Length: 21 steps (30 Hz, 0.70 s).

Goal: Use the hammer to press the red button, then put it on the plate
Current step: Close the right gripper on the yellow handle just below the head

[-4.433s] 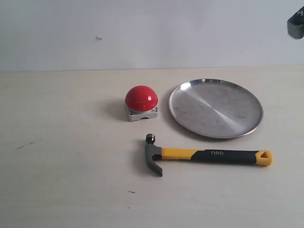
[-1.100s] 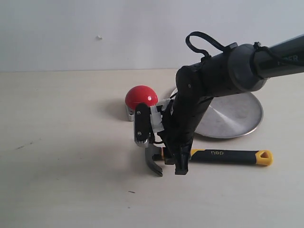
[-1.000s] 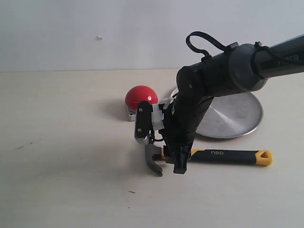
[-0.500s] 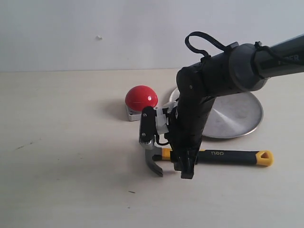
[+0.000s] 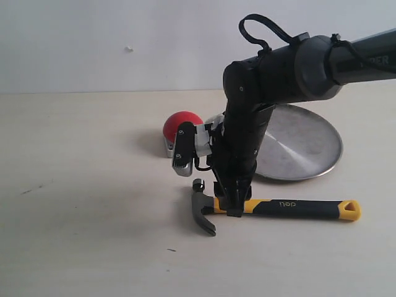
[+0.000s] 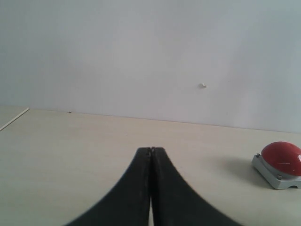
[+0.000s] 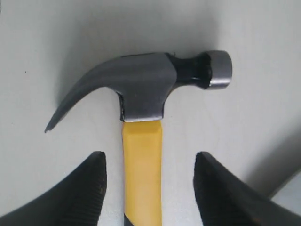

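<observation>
The hammer (image 5: 291,208) lies flat on the table, with its dark head (image 7: 141,89) to the left and its yellow end to the right. My right gripper (image 5: 230,201) points down over the yellow part of the handle just behind the head. It is open, with a gap between each finger (image 7: 84,193) and the handle. The red button (image 5: 179,124) sits behind the hammer head, partly hidden by the right wrist. The silver plate (image 5: 306,142) lies to its right, behind the arm. My left gripper (image 6: 150,150) is shut on nothing, far left of the button (image 6: 282,157).
The pale wooden table (image 5: 80,204) ends at a white wall (image 5: 124,43) behind the button and plate. The right arm's thick black forearm (image 5: 291,65) reaches in from the upper right, above the plate.
The right arm came in from the upper right and lowered over the hammer. In the last half second the wrist rose slightly, and the hammer shifted a little right and toward the front.
</observation>
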Tool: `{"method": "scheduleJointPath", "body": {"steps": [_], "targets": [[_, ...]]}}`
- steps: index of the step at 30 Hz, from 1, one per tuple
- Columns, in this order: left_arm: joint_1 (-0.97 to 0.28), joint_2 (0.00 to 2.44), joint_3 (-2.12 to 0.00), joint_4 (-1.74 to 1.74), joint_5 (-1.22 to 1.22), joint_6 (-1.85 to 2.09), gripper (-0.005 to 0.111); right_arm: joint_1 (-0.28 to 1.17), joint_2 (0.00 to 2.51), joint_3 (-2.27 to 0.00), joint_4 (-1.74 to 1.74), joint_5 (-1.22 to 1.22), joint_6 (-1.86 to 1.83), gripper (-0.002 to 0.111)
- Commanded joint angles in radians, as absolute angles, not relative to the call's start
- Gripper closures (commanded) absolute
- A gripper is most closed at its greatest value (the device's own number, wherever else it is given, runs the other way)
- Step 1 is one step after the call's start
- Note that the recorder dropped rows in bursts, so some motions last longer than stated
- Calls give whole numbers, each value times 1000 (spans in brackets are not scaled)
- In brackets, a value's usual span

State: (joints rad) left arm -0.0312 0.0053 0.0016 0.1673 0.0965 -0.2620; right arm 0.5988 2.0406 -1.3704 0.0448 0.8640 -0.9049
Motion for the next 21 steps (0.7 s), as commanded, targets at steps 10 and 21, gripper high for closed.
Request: {"method": "scheduleJointPath", "body": {"steps": [10,21], "targets": [[-30,0,0,164,84,-261,107,593,2066,-1377,75,816,-887,54],[-30,0,0,164,84,-261,107,593,2078,-1377,77,788,-825,54]]}}
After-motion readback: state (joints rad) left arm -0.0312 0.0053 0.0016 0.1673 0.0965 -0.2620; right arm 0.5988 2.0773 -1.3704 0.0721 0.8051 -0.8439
